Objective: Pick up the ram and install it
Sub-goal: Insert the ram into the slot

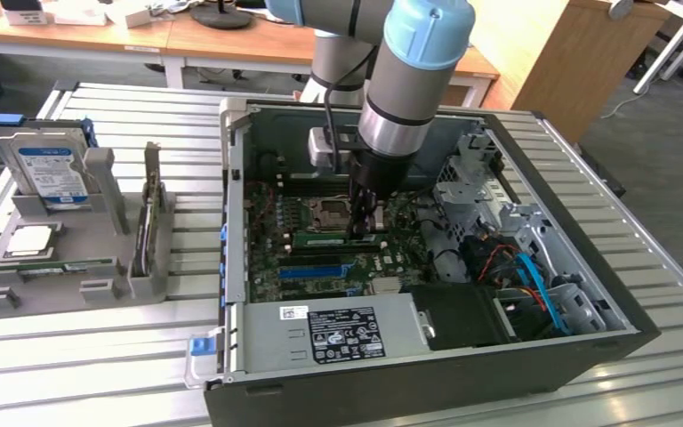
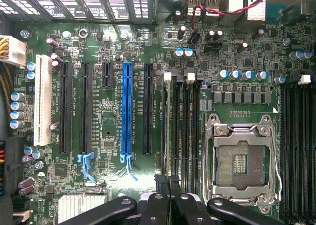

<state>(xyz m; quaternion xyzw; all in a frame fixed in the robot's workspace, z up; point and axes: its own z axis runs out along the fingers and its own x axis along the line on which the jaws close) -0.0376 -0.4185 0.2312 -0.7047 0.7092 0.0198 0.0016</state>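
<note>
You are seeing the hand (image 1: 365, 233) clenching the ram (image 1: 321, 238), which is standing in a slot on the motherboard (image 1: 273, 267) inside the open computer case (image 1: 232, 205) sitting on the slatted metal desk (image 1: 92, 365), wooden furniture (image 1: 81, 40) behind.

A silver metal table (image 1: 92, 374) with a top of long parallel slats carries two things. Toward the exterior view's right, a black computer case (image 1: 437, 391) takes up most of the top. It lies on its side with the open side facing up, its near wall close to the table's near edge. At the exterior view's left, just beside the case but apart from it, sits a grey holder (image 1: 33, 302) with upright slots and shallow recesses. Bare slats show around both.
</note>
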